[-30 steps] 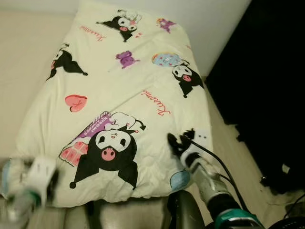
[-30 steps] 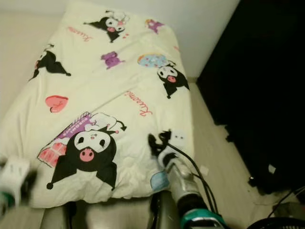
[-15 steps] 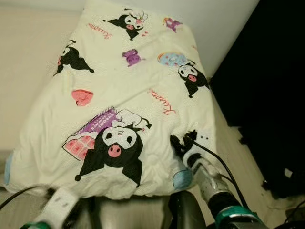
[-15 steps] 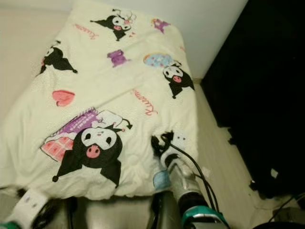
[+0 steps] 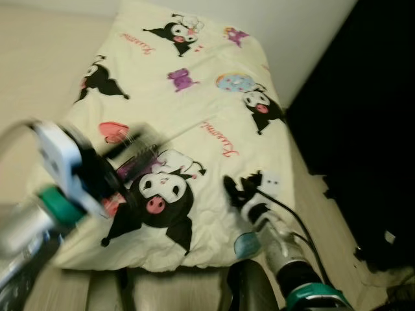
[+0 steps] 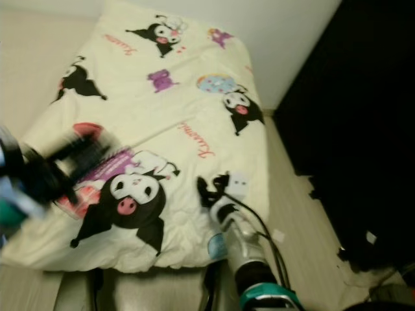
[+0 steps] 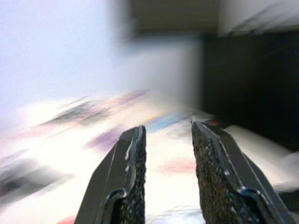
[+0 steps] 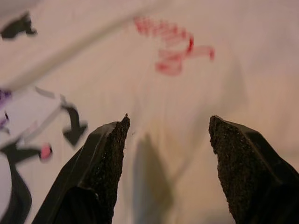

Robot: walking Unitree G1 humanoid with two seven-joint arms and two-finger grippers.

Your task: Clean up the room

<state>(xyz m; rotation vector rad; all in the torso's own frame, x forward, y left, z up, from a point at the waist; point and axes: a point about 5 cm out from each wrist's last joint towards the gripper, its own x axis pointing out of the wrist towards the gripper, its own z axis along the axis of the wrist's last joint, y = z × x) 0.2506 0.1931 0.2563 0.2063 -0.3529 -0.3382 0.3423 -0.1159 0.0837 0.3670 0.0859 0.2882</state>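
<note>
Over the bed, both arms are up above a cream cartoon-print quilt that covers the mattress; it runs lengthwise away from the robot toward the wall, with its near edge just ahead of the robot. Right claw sits low over the quilt's near right corner, close to the cloth, fingers spread wide with nothing between them; whether it's actually touching the fabric is hard to call. Left claw is smeared with motion blur over the near left part of the quilt, by the big black-and-white character print; the wrist view shows its fingers parted a bit, empty, pointing along the bed's length. So the quilt lies straight ahead of and under both claws, one toward each near corner; probably the set-up for tugging or smoothing it. Off to the right there's a dark curtain and bare floor.
</note>
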